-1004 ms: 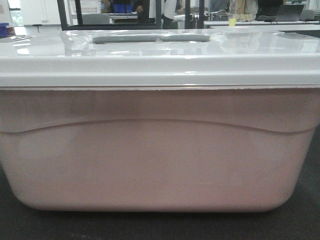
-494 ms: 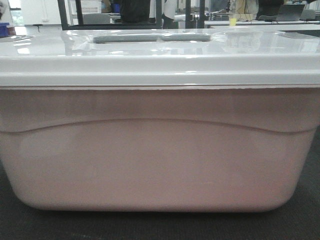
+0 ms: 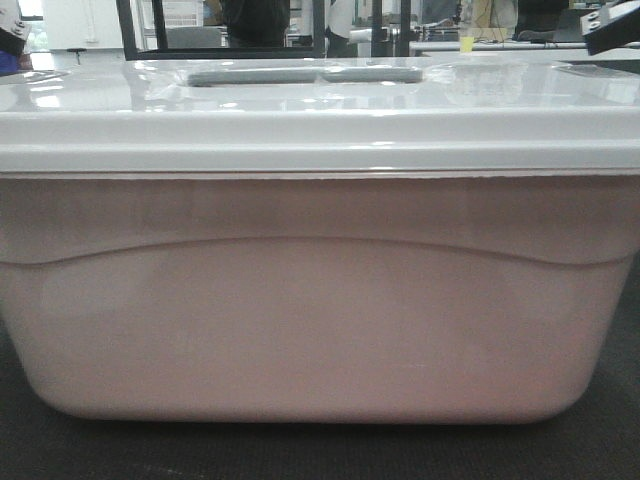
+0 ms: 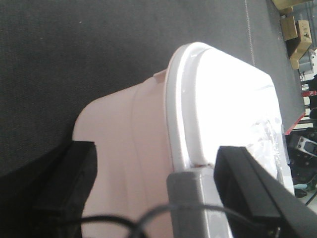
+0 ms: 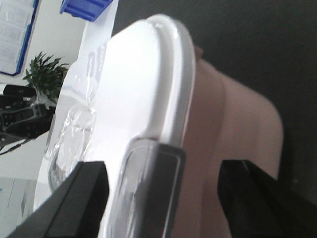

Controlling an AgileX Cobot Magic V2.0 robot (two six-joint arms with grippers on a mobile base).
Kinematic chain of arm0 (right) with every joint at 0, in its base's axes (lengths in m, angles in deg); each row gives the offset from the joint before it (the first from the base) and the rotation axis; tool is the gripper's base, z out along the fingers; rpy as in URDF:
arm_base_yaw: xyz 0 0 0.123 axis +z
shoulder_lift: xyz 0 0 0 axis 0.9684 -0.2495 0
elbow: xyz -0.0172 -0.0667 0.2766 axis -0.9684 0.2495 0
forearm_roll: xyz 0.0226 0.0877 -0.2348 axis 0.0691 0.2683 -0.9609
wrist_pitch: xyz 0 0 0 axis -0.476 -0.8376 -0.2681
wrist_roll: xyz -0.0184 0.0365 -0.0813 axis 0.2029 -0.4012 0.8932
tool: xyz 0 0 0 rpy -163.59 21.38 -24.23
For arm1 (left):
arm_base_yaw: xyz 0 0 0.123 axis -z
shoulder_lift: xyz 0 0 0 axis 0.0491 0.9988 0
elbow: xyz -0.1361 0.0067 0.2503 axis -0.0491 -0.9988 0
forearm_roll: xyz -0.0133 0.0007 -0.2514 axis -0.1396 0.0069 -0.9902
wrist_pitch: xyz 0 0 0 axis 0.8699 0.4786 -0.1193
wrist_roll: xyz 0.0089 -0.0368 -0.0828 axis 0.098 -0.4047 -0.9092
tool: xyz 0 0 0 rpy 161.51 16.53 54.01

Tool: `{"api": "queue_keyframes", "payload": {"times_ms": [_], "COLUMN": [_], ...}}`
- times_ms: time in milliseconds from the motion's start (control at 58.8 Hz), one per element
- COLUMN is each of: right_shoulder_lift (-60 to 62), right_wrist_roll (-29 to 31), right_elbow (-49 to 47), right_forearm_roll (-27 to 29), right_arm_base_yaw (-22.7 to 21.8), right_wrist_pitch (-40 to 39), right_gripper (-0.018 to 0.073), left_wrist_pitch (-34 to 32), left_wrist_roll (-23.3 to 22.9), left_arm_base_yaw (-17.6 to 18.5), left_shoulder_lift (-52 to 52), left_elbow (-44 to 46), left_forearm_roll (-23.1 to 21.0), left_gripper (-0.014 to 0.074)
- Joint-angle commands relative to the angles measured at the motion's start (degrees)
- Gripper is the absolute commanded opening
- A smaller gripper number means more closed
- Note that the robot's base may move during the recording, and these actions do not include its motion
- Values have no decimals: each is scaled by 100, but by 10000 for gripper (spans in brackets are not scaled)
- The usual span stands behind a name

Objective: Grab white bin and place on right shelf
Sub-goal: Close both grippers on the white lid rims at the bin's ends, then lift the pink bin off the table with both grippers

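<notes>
The white bin fills the front view, a pinkish tub with a glossy white lid and grey handle, standing on dark floor. In the left wrist view my left gripper is open, its black fingers straddling the bin's end and grey lid latch. In the right wrist view my right gripper is open, its fingers either side of the other end's grey latch and lid rim. The right shelf is out of view.
Dark carpet lies around the bin. A black-framed rack and desks stand behind it. Cardboard boxes sit far off in the left wrist view. A blue bin and a plant show in the right wrist view.
A dark gripper part has come into the front view's top right corner, and another at the top left edge. The bin has not moved.
</notes>
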Motion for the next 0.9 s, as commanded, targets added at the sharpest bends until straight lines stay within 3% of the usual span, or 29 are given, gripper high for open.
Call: {"api": "queue_keyframes", "payload": {"times_ms": [0,187,596,732,885], "right_shoulder_lift": [127,127,127,127,127], "right_wrist_roll": [157,162,162,162,162], "right_elbow": [-80,-80,-80,-80,-80], "right_forearm_roll": [453,721,734,734,734], "right_arm_base_yaw": [142,247,486,486,486], "right_wrist_pitch": [549,578,598,598,598], "right_gripper": [559,559,552,458,289], "left_wrist_pitch": [818,818,818,818,818], "left_wrist_roll": [46,46,12,-1,-1], "left_arm_base_yaw": [76,374,849,849,849], "left_shoulder_lift": [-169,-169,-169,-169,-169], "left_elbow": [122,122,122,122,122], "left_forearm_roll": [-506,-651,-676,-676,-676], "left_gripper": [400,400,400,367,234]}}
